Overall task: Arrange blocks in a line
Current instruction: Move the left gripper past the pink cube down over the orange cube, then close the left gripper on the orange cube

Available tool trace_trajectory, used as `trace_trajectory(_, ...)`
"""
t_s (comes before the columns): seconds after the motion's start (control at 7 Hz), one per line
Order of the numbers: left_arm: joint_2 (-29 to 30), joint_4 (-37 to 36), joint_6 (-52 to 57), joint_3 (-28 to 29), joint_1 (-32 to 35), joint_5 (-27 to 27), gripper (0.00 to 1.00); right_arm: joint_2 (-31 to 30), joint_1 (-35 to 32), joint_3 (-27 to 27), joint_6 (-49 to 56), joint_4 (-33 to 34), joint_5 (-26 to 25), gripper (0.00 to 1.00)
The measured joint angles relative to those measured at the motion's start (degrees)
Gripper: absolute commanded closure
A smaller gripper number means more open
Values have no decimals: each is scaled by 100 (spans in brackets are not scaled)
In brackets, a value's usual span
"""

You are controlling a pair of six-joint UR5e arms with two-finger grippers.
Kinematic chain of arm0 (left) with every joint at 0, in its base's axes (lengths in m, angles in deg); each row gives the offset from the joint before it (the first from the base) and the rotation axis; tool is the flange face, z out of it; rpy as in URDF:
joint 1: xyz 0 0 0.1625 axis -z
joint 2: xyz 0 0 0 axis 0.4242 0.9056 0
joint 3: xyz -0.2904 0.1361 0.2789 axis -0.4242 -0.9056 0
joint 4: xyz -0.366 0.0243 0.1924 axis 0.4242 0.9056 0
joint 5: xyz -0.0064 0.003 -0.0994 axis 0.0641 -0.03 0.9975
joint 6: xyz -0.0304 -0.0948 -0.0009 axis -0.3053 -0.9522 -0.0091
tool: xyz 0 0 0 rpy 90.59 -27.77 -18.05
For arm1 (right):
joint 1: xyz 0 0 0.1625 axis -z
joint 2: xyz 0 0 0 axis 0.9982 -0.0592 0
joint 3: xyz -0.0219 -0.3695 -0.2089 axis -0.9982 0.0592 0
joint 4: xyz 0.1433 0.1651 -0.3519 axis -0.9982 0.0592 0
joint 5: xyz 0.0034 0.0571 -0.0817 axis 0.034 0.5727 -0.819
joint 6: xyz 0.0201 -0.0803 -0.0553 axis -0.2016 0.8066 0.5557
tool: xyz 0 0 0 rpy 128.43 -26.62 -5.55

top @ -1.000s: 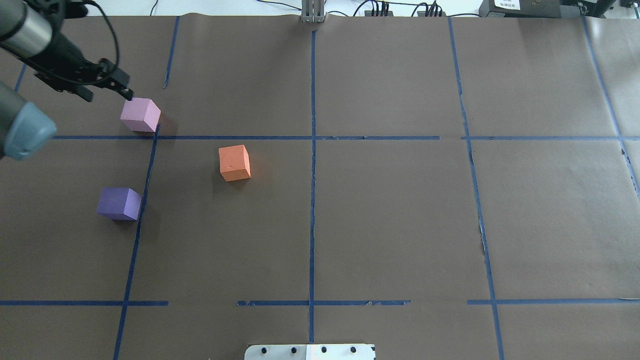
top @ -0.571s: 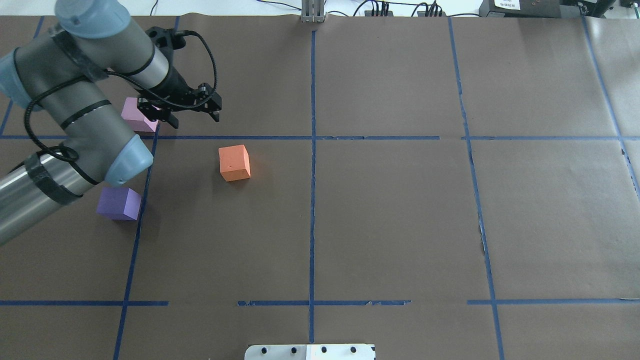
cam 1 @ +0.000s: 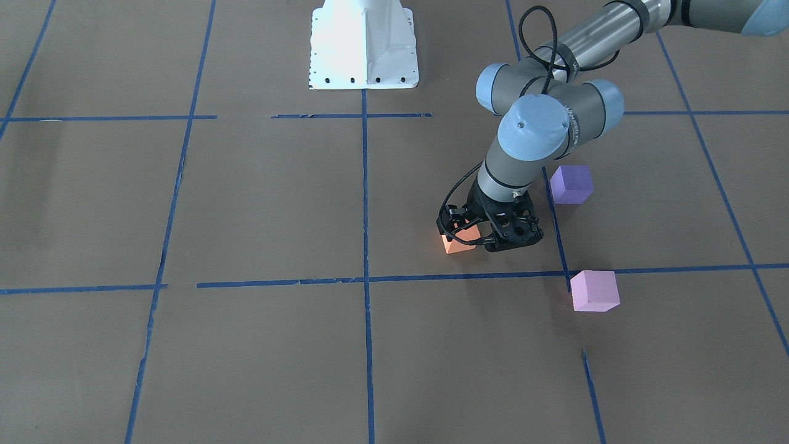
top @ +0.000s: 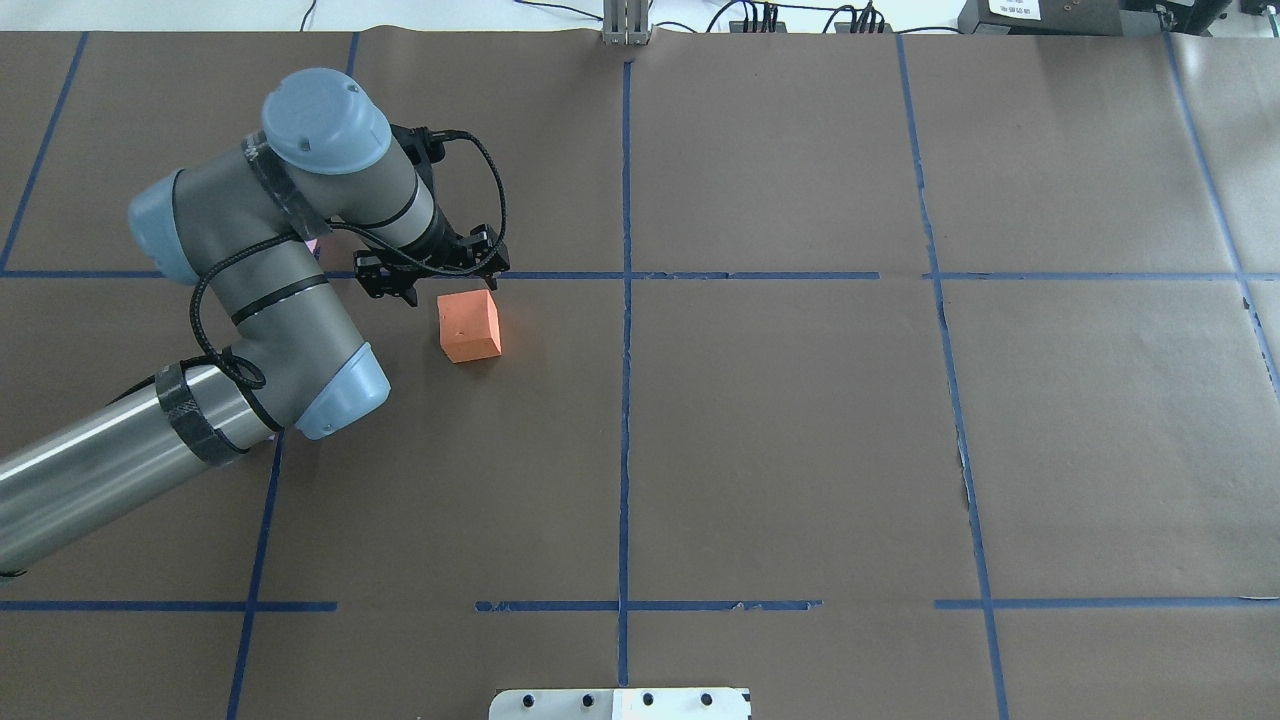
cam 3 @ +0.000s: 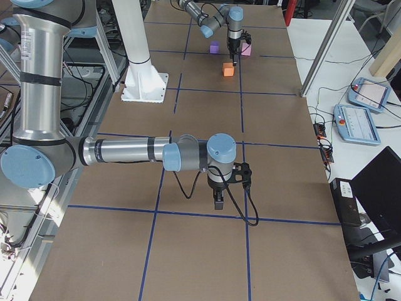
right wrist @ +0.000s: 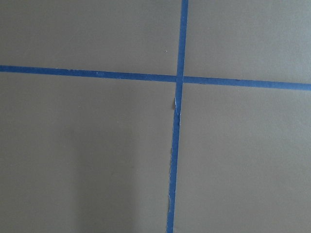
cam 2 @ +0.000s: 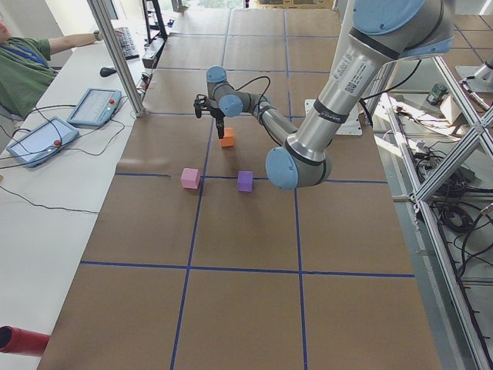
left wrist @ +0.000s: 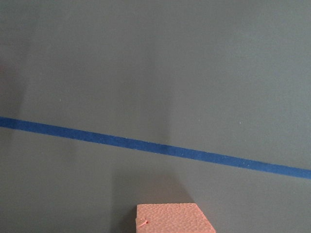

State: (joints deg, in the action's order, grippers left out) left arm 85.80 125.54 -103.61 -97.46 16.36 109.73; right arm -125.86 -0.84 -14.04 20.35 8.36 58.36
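Note:
The orange block [top: 468, 325] lies left of the table's centre; it also shows in the front view [cam 1: 459, 245] and at the bottom of the left wrist view [left wrist: 172, 218]. My left gripper [top: 447, 285] is open and empty, low over the block's far edge. The dark purple block [cam 1: 571, 184] and the pink block [cam 1: 595, 290] sit apart on the robot's left side; in the overhead view my left arm hides them. My right gripper [cam 3: 218, 202] shows only in the exterior right view, over bare table, and I cannot tell whether it is open or shut.
Brown paper with a grid of blue tape lines [top: 624, 300] covers the table. The white robot base plate [cam 1: 363, 43] stands at the robot's edge. An operator and two tablets [cam 2: 46, 139] are beyond the far edge.
My left arm has swung from beside the pink block toward the table's centre and now hangs over the orange block. The blocks have not moved.

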Motion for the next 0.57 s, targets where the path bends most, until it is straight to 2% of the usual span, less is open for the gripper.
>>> trace_trajectory(0.29,1,59,-100,205,-167,-158,0,0,0,0,0,0,0,0)
trace_trajectory(0.43,-3,189,-149,312,-242,-193,57,0,0,0,0,0,0,0)
trace_trajectory(0.57,-2,298,-185,388,-292,-203,100,0,0,0,0,0,0,0)
